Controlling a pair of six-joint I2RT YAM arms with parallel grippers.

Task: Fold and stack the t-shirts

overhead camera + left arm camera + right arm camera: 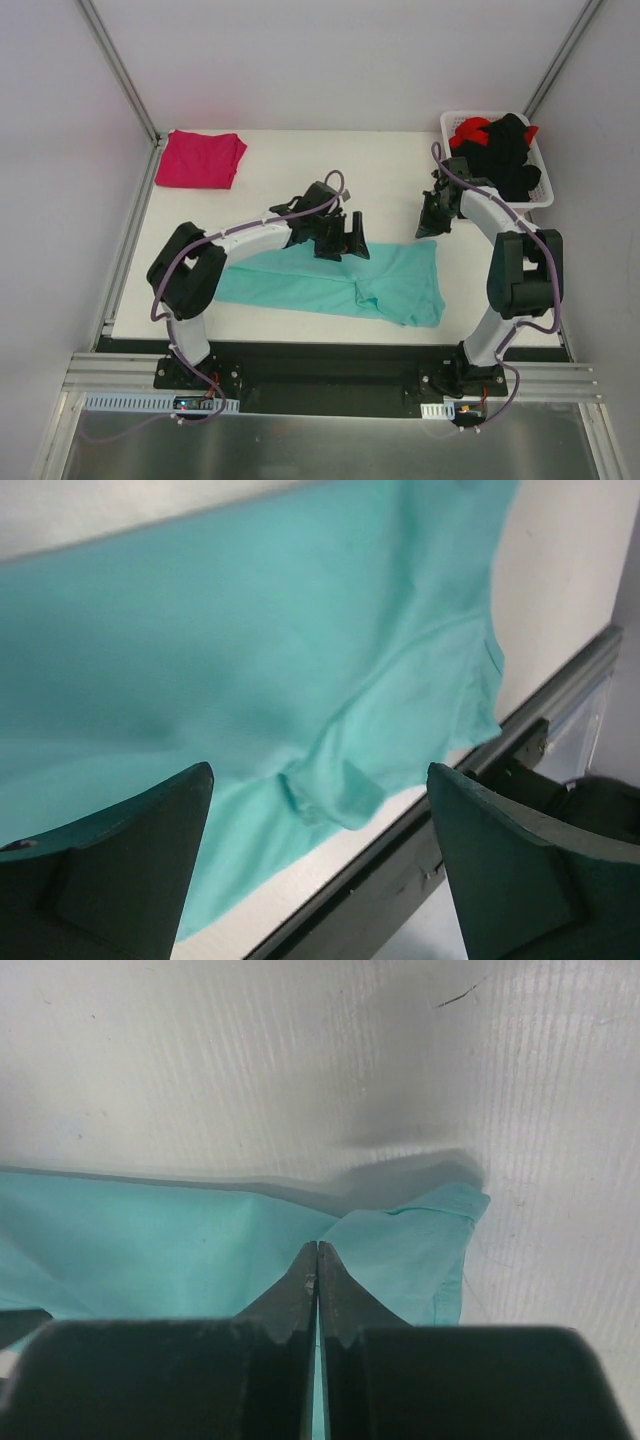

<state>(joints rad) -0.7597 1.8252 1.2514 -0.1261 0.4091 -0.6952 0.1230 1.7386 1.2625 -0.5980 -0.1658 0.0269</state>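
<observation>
Counted: two grippers, two t-shirts on the white table (pixel 280 170), one basket.

Lower centre of the top view: one teal cotton t-shirt (pixel 330 285) is laid flat but rumpled. Its long axis runs left to right, with the right end broader. Which end holds the collar cannot be told.

The left gripper (pixel 350 242) is positioned over the shirt's upper edge with jaws spread wide, nothing between them. The right gripper (pixel 432 225) is placed by the shirt's upper-right corner, jaws pressed together.

Upper left: one magenta-pink t-shirt (pixel 203 158) is folded into a rough square.

Upper right: one white slotted plastic basket (pixel 450 125) is heaped with black garments (pixel 510 160) and red garments (pixel 472 128); their number cannot be told.
</observation>
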